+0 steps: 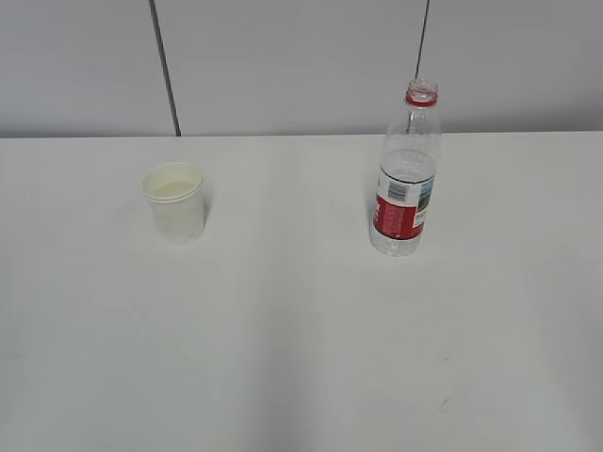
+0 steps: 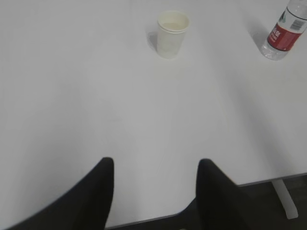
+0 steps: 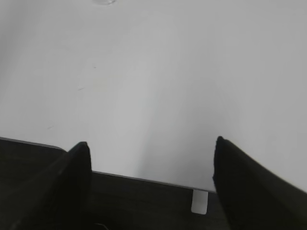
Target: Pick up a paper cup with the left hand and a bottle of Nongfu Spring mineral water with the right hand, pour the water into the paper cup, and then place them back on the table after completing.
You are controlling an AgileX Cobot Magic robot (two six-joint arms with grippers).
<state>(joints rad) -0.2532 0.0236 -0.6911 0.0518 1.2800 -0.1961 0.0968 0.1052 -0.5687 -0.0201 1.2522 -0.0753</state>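
Observation:
A white paper cup (image 1: 175,201) stands upright on the white table (image 1: 283,330), left of the middle; it also shows in the left wrist view (image 2: 172,33). A clear uncapped bottle with a red label (image 1: 407,179) stands upright to the right; its lower part shows in the left wrist view (image 2: 283,36). Clear water fills the bottle to above the label. My left gripper (image 2: 156,165) is open and empty over the table's near edge, far from the cup. My right gripper (image 3: 151,146) is open and empty at the near edge. Neither arm shows in the exterior view.
A grey panelled wall (image 1: 283,66) stands behind the table's far edge. The table's near edge (image 3: 144,177) runs under both grippers, with dark floor below. A white table leg (image 2: 285,199) shows at the lower right of the left wrist view.

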